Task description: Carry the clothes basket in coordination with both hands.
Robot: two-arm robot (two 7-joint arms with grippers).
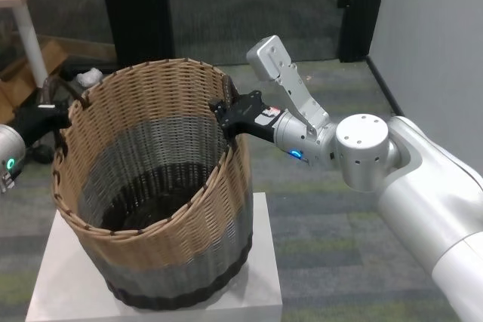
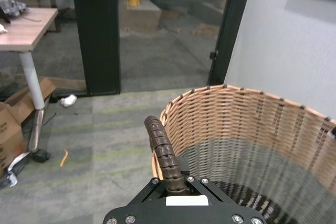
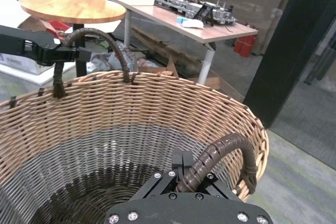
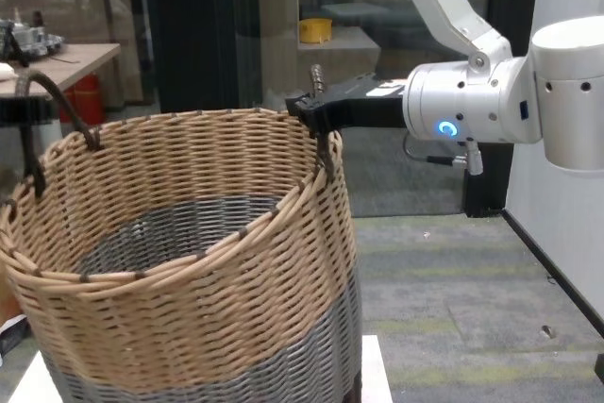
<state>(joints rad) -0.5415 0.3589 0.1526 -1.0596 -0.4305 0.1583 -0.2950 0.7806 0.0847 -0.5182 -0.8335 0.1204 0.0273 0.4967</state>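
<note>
Clothes basket [image 1: 162,186] sits tilted on a white pedestal [image 1: 260,277], hung between your two arms. Left gripper [image 1: 56,115] jaws are shut and hooked through the left loop handle [image 2: 163,153]; right gripper [image 1: 230,118] jaws are shut and hooked through the right loop handle [image 3: 220,153]. Handles lie opposite across the rim, so lift evenly w/ both. Count: 1 basket, 2 handles, 2 grippers.

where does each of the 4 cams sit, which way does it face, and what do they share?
Head: high, looking down into the clothes basket; right gripper at its rim.
Chest: low, facing forward; right gripper on a handle.
Left wrist: behind left gripper, shut and hooked through a loop handle.
Right wrist: behind right gripper, shut and hooked through the other handle.
All four share the basket.
</note>
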